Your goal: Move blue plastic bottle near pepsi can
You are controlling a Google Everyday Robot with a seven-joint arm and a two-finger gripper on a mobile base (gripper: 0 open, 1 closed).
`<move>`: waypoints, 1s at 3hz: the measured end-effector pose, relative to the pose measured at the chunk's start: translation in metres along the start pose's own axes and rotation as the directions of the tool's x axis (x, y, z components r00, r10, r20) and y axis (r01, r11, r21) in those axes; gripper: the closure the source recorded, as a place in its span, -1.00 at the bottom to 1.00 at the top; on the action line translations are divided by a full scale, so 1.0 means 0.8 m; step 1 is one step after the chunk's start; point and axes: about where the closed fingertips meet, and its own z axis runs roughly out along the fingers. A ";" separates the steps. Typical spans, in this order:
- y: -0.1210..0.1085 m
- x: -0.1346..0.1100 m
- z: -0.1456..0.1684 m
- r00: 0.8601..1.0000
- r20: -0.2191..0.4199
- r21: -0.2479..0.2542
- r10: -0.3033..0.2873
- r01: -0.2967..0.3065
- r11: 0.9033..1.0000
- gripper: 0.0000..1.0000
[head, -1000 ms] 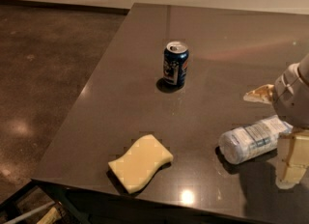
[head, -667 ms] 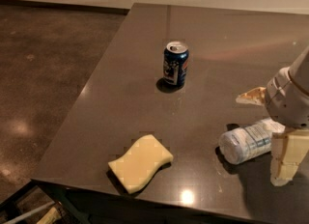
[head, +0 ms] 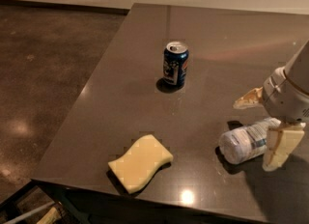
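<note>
Blue plastic bottle [head: 241, 143] lies on its side by the right edge of the surface [head: 130, 78], nearer the front edge than the far one, w/ its round end facing the left edge. The cap end is hidden behind the arm.

The gripper [head: 255, 133] sits over the bottle at the right edge. Jaws are spread apart, one finger on the far side of the bottle and one on the near side, so they straddle the body crosswise. Prob. the sensible hold for a lying bottle: pinch across the width, not along the length. Can't tell if either finger touches the plastic yet, but nothing looks clamped.

Pepsi can [head: 175, 63] stands upright approx. mid-surface, well apart from the bottle, toward the far-left of it.

Yellow sponge [head: 141, 162] lies flat near the front-left corner, off the straight line btw. bottle and can, so it shouldn't block. The path looks bare. Main risk, I'd judge, is bumping the can over when setting down.
</note>
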 end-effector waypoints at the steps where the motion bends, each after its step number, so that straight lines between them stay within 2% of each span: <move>1: -0.005 0.009 -0.002 1.000 -0.002 -0.001 -0.012 0.012 1.000 -0.20; 3: -0.027 0.012 -0.013 1.000 -0.001 -0.001 -0.008 0.008 1.000 0.73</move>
